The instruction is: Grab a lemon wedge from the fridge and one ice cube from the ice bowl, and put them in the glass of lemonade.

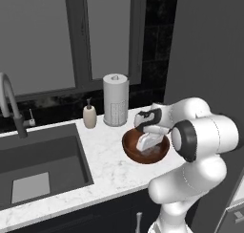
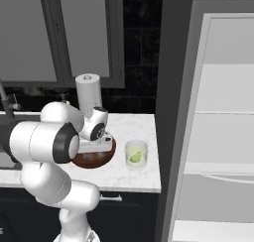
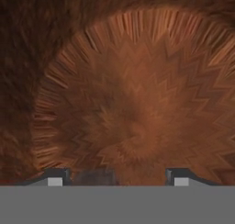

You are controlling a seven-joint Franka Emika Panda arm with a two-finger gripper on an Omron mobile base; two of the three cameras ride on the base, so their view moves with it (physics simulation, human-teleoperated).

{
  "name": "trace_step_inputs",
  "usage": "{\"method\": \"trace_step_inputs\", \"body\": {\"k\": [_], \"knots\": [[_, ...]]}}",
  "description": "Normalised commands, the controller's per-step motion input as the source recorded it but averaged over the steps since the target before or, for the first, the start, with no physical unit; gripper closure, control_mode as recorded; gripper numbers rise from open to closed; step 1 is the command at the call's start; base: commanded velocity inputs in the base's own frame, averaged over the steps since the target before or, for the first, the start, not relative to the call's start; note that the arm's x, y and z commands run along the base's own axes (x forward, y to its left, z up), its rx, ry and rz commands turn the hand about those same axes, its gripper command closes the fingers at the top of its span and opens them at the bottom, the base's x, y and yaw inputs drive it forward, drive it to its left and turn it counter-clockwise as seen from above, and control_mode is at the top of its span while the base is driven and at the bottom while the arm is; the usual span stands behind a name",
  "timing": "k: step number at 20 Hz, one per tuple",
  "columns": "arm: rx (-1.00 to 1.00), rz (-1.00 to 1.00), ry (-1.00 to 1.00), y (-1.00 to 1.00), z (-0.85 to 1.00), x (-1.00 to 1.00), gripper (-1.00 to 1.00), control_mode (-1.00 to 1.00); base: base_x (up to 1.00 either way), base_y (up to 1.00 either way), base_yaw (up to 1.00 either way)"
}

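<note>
No readable text or labels anywhere (surfaces are plain).

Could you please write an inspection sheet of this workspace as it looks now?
Surface: white marble counter with a dark sink set in its left part.
Job's things: wooden bowl on the counter; glass stands just right of it, apart, with a yellow-green wedge already inside. Fridge door is open, white shelves showing. An ice cube can be made out in the bowl.
Clutter: white perforated cylinder and soap bottle by the back wall; faucet over the sink.
Pincer: pincer is down inside the bowl, fingertips spread, an ice cube seen between them.
Cables: nothing seen.
Surroundings: window behind the counter, dark cabinets below.
</note>
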Motion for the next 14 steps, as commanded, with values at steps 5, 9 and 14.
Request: {"method": "trace_step_inputs", "body": {"k": [5,9,14], "knots": [[0.02,0.01,0.16,0.00,-0.23,-0.30,1.00,-1.00,0.00,0.00,0.00],[0.00,0.02,0.20,0.00,-0.22,-0.30,1.00,-1.00,0.00,0.00,0.00],[0.00,0.00,0.18,0.00,-0.28,-0.33,1.00,-1.00,0.00,0.00,0.00]]}}
